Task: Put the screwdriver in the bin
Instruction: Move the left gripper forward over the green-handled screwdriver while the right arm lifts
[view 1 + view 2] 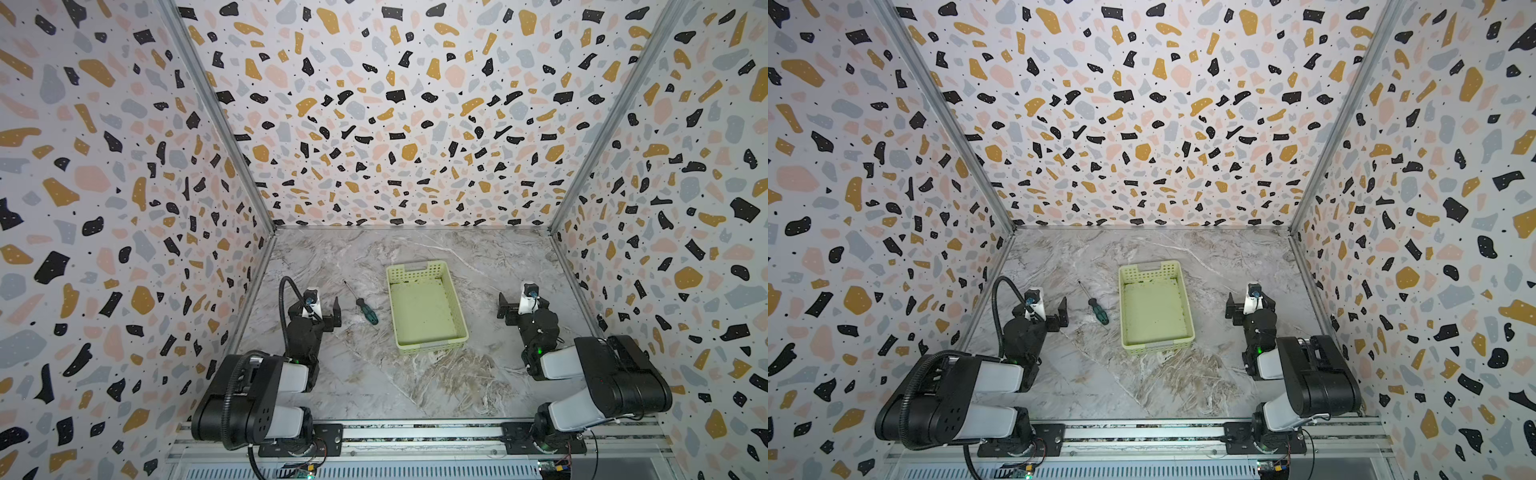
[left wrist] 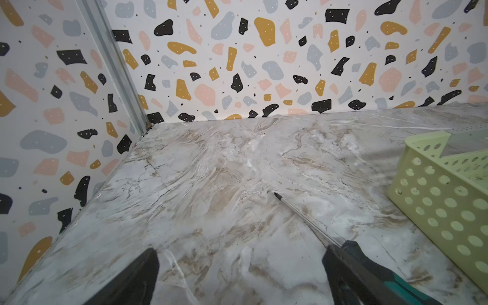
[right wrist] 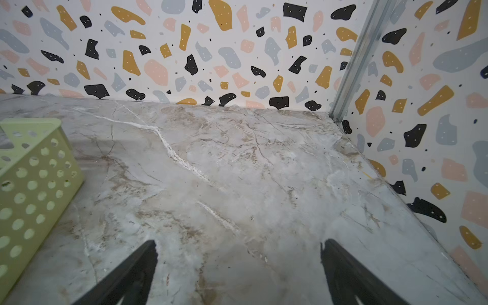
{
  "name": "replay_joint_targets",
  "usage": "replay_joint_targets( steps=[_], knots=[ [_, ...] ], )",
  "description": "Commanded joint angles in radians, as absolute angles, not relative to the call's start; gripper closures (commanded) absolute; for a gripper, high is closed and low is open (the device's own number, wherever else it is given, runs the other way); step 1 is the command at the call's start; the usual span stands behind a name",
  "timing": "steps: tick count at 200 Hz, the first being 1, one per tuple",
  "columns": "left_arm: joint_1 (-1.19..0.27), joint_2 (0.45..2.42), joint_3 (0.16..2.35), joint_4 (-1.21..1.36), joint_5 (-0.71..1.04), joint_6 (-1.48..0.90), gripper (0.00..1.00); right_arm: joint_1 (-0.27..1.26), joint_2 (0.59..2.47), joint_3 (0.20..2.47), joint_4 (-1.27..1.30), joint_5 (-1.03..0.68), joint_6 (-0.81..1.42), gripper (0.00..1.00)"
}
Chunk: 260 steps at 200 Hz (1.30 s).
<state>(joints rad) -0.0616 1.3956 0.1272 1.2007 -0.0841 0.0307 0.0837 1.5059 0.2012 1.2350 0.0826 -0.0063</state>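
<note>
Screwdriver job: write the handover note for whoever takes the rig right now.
Left gripper: open, empty, low over the table beside the screwdriver, not touching it.
Right gripper: open, empty, on the far side of the bin from the screwdriver.
The screwdriver lies flat on the marble tabletop between left gripper and bin, clear of the bin wall, tip pointing toward the back wall, teal and black handle toward the arms.
The bin is upright in the middle of the table with nothing in it.
Done: nothing yet.
Left: grasp the screwdriver, probably with the left gripper, lift it over the wall, release inside.
</note>
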Motion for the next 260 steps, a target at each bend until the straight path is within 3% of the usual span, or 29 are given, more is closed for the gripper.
replay_joint_targets(
  steps=[1,192,202,220,236,260],
  knots=[
    [-0.055,1.396,0.158,1.216,-0.164,-0.001,0.0,0.087,1.493,0.204,1.257,0.087,-0.013,0.01],
    [-0.055,1.389,0.163,1.211,-0.178,-0.007,0.01,0.085,1.493,0.205,1.258,0.086,-0.008,0.01],
    [-0.055,1.37,0.202,1.131,-0.213,-0.025,0.0,0.076,1.493,0.207,1.255,0.071,-0.004,0.01],
    [-0.055,1.274,0.377,0.739,-0.283,-0.069,0.0,0.068,1.487,0.2,1.261,0.057,0.0,0.01],
    [-0.055,1.182,0.421,0.635,-0.289,-0.173,0.0,0.069,1.441,0.188,1.255,0.088,0.012,0.01],
    [-0.054,1.01,0.461,0.511,-0.325,-0.346,0.0,0.072,1.272,0.284,0.957,0.134,0.028,0.01]
  ],
)
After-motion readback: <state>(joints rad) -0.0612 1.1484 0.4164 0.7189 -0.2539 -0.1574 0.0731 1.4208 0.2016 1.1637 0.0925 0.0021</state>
